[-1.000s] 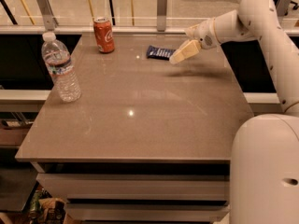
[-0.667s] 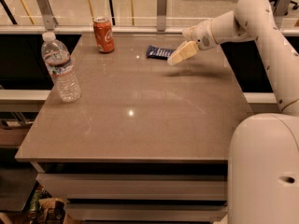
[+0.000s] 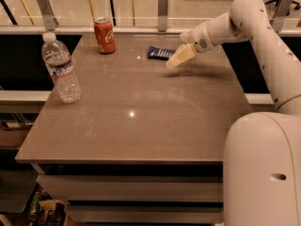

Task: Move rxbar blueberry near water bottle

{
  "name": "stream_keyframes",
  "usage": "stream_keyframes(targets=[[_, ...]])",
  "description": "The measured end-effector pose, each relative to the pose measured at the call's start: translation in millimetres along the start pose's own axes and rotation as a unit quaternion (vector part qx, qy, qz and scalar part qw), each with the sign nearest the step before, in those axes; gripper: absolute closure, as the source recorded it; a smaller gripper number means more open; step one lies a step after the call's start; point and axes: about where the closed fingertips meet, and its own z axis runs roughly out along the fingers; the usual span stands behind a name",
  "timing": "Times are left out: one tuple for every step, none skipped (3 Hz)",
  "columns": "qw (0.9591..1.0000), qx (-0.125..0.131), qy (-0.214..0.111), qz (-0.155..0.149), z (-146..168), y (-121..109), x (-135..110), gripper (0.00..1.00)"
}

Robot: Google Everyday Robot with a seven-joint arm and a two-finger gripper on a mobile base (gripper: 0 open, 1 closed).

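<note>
The rxbar blueberry (image 3: 161,53), a small flat dark blue bar, lies on the brown table (image 3: 141,112) near its far edge, right of centre. My gripper (image 3: 178,59) hovers just right of the bar's right end, pointing left and down toward it; it holds nothing. The water bottle (image 3: 61,68), clear with a white cap, stands upright near the table's left edge, well to the left of the bar.
A red soda can (image 3: 104,35) stands upright at the far edge, left of the bar. A glass railing with metal posts (image 3: 162,4) runs behind the table. My white arm and base (image 3: 263,164) fill the right side.
The gripper has drifted slightly left and down toward the bar's right end. The bar, can and bottle have not moved.
</note>
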Motion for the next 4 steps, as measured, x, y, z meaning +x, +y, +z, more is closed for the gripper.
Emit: stream_keyframes(targets=[[0.9999, -0.003, 0.010, -0.004, 5, 1, -3, 0.00], [0.9997, -0.009, 0.020, -0.008, 9, 2, -6, 0.00], [0.9997, -0.019, 0.014, -0.007, 15, 3, -7, 0.00], [0.9996, -0.026, 0.011, -0.005, 22, 3, -7, 0.00]])
